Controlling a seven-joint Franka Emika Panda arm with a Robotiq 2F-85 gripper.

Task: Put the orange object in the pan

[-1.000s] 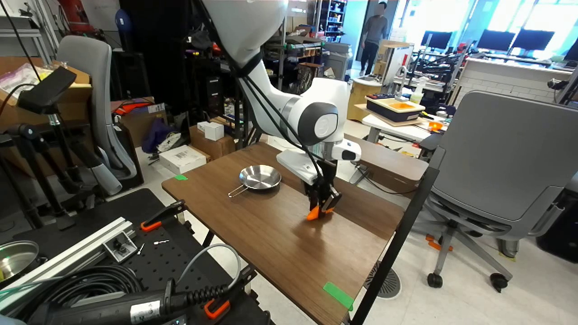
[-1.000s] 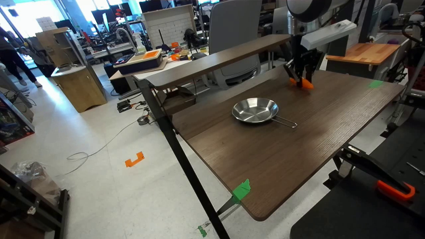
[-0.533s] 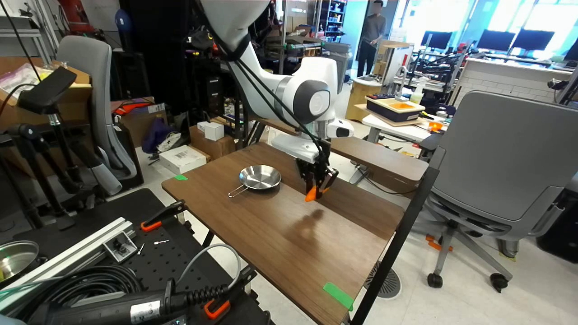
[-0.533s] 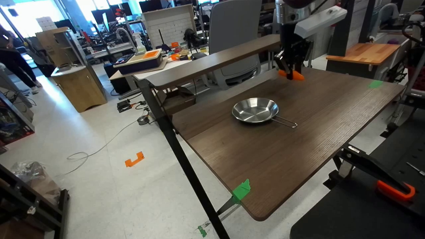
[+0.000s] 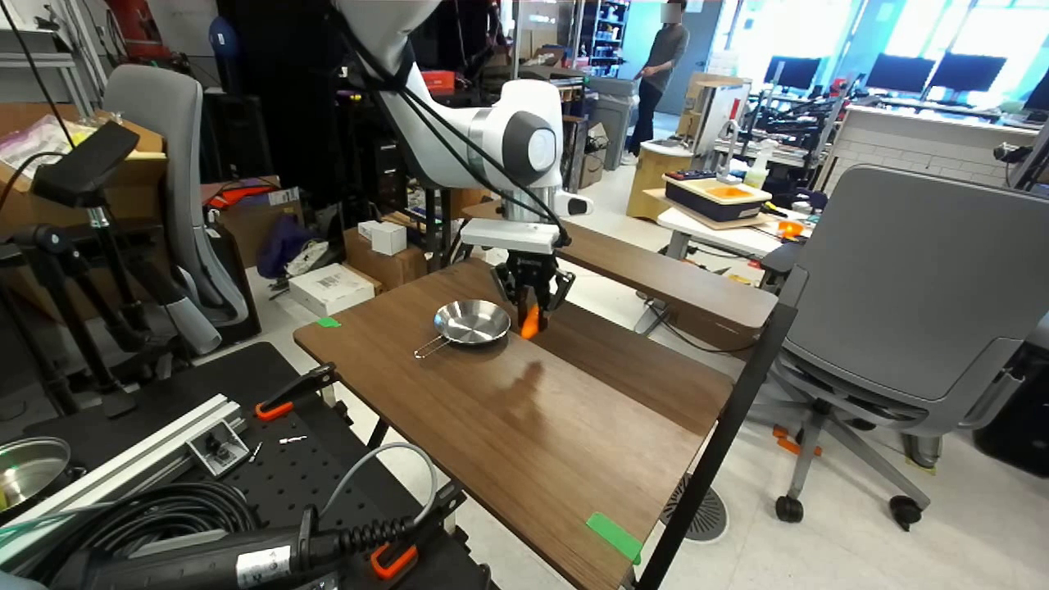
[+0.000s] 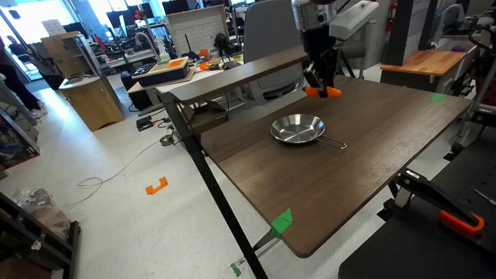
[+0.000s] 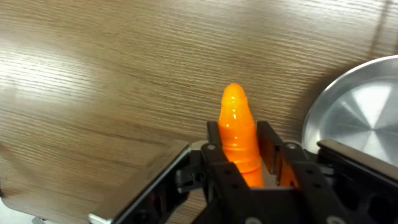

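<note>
One metal vessel (image 5: 33,471) sits at the left edge of an exterior view, partly cut off. One gray chair (image 5: 160,147) stands farther back. To the right, one black perforated board (image 5: 324,442) carries two clamps (image 5: 299,392) with orange parts.

Next comes one wooden tabletop (image 5: 492,426). It bears two strips of green tape (image 5: 615,537), one at the left end and one at the near right corner, plus one pan (image 5: 472,321). The pan rests base-down; its single wire handle (image 5: 431,346) points toward the near left.

One gripper (image 5: 533,321) is positioned just right of the pan, above the tabletop. Its two fingers (image 7: 214,133) are pinching one orange object (image 7: 239,140). Location of the orange object: between the fingers, above the tabletop, outside the pan. In the wrist view, its rounded end projects past the fingers, and the pan lies to its right.

Farther right, one person (image 5: 662,61) stands in the background, face blurred. One dark box (image 5: 717,201) with a cream rim follows to the right. At the right side stands a second gray chair (image 5: 926,295).
</note>
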